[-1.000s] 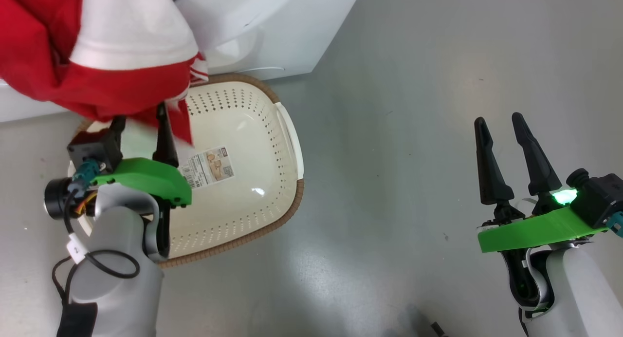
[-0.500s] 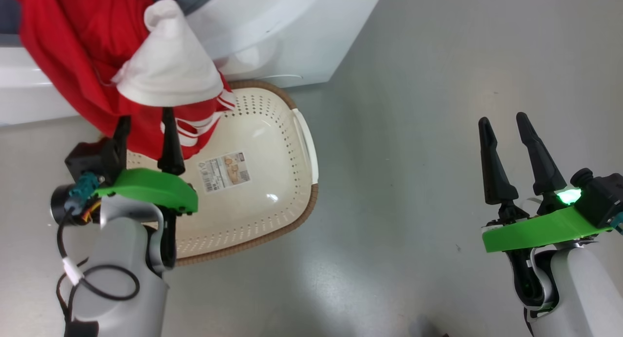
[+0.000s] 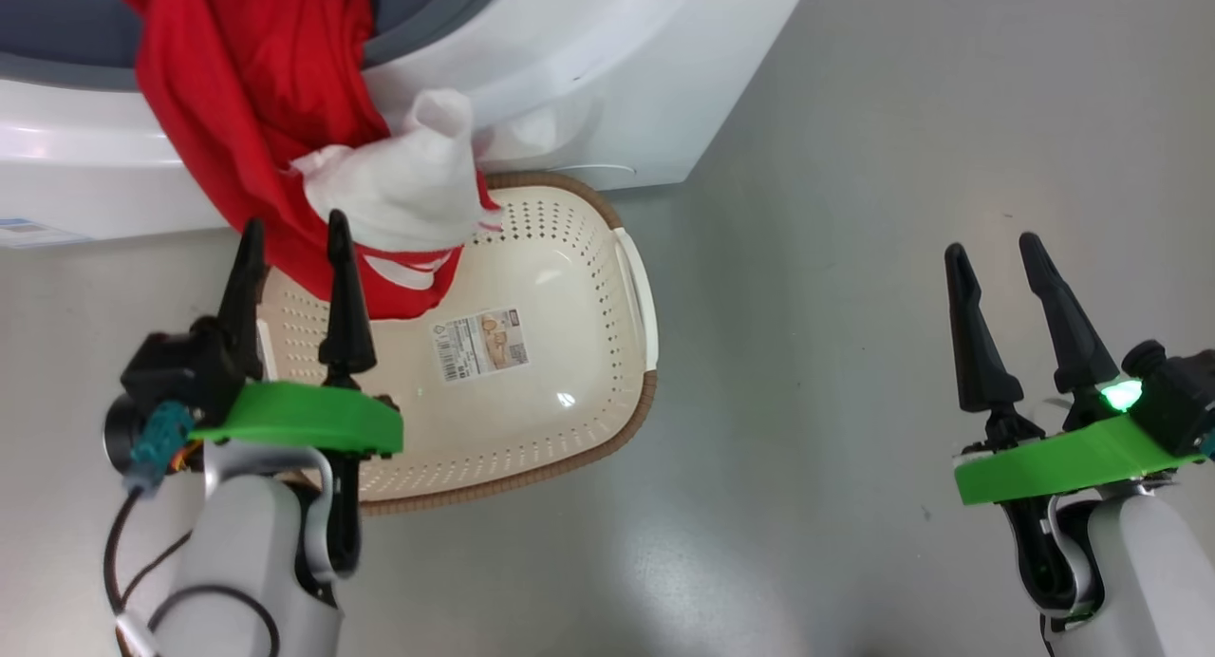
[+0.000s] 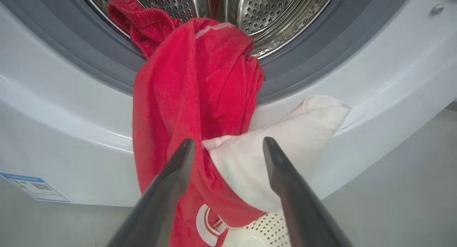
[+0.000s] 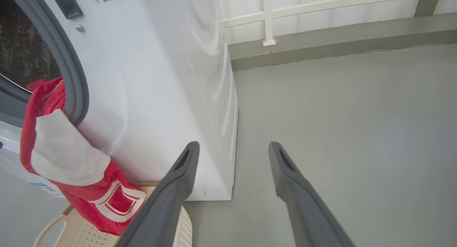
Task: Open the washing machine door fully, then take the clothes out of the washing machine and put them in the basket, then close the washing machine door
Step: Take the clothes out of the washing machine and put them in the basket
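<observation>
As the clothes (image 4: 185, 97) hang, seemingly soft and light, from the drum (image 4: 285, 11) into the basket (image 3: 570, 287), the left gripper (image 3: 294, 222), wide open like the right gripper (image 3: 992, 243), should pinch the red fold there.

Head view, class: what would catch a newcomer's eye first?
The bright red and white clothes hang out of the washing machine at upper left, their end over the cream basket on the floor. The left gripper, open, points at them; the right gripper stands open at lower right.
</observation>
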Tool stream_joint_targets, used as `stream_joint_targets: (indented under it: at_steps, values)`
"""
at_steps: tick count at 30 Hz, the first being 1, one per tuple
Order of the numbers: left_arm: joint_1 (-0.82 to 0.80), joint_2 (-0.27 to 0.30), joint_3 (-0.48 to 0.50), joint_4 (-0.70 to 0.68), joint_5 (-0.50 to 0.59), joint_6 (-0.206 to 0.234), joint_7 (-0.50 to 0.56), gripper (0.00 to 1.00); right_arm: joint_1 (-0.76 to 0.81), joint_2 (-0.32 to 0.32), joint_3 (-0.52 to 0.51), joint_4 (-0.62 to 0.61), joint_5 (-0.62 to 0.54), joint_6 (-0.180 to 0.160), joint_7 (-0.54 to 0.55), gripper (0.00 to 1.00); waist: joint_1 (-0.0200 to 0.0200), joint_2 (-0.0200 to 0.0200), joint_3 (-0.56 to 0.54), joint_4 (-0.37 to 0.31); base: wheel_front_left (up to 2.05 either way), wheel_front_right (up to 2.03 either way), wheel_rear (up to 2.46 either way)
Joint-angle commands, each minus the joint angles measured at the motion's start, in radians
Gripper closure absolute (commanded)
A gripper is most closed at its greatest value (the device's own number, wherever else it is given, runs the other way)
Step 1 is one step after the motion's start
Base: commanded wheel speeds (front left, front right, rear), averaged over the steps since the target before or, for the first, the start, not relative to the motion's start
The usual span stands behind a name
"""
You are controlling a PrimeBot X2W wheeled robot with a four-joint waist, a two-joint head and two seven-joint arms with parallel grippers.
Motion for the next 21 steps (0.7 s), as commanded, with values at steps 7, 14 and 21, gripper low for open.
stream_joint_targets:
  at_steps: [7, 14, 21]
  values:
    - [0.127, 0.024, 0.0, -0.139, 0.009, 0.051, -0.004, 0.0, 0.035, -0.017, 0.018, -0.024, -0.01, 0.008, -0.006, 0.0, 0.0, 0.0, -0.019, 0.022, 0.0, 0.0, 0.0]
    - [0.207, 0.024, -0.015, -0.23, 0.008, 0.092, -0.004, 0.0, 0.036, -0.02, 0.022, -0.026, -0.008, 0.008, -0.006, 0.0, 0.0, 0.0, -0.018, 0.025, 0.0, 0.0, 0.0]
    - [0.227, 0.024, -0.029, -0.271, 0.005, 0.12, -0.004, 0.0, 0.035, -0.021, 0.019, -0.028, -0.008, 0.008, -0.006, 0.0, 0.0, 0.0, -0.013, 0.026, 0.0, 0.0, 0.0]
